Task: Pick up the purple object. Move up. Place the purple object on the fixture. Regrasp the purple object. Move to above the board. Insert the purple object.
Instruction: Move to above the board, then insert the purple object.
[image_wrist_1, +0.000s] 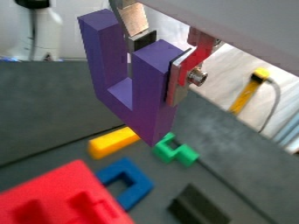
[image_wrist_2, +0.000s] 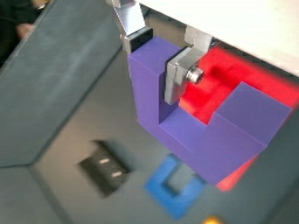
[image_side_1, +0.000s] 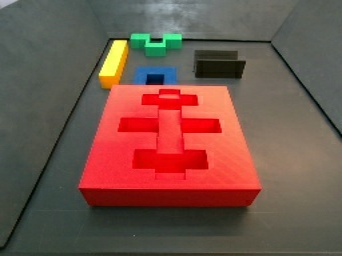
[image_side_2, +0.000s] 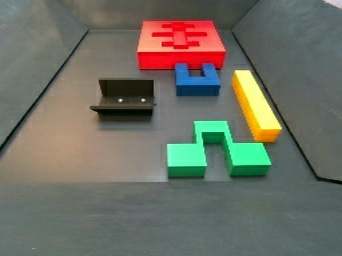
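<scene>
My gripper (image_wrist_1: 158, 59) is shut on one prong of the purple object (image_wrist_1: 117, 79), a U-shaped block held high above the floor. Both wrist views show the grip (image_wrist_2: 156, 57), with the purple object (image_wrist_2: 198, 131) hanging below the fingers. Neither the gripper nor the purple object shows in the side views. The black fixture (image_side_1: 221, 65) stands empty on the floor, as seen in both side views (image_side_2: 124, 97) and both wrist views (image_wrist_1: 193, 208) (image_wrist_2: 105, 166). The red board (image_side_1: 114, 130) with cross-shaped cutouts lies flat (image_side_2: 150, 42) and also shows below the gripper (image_wrist_1: 47, 197) (image_wrist_2: 251, 74).
A green notched block (image_side_2: 214, 150) (image_side_1: 158, 42) (image_wrist_1: 176, 150), a yellow bar (image_side_2: 255, 102) (image_side_1: 114, 62) (image_wrist_1: 114, 142) and a blue block (image_side_2: 198, 78) (image_side_1: 156, 77) (image_wrist_1: 126, 182) (image_wrist_2: 176, 184) lie on the dark floor near the board and fixture. Sloped grey walls bound the floor.
</scene>
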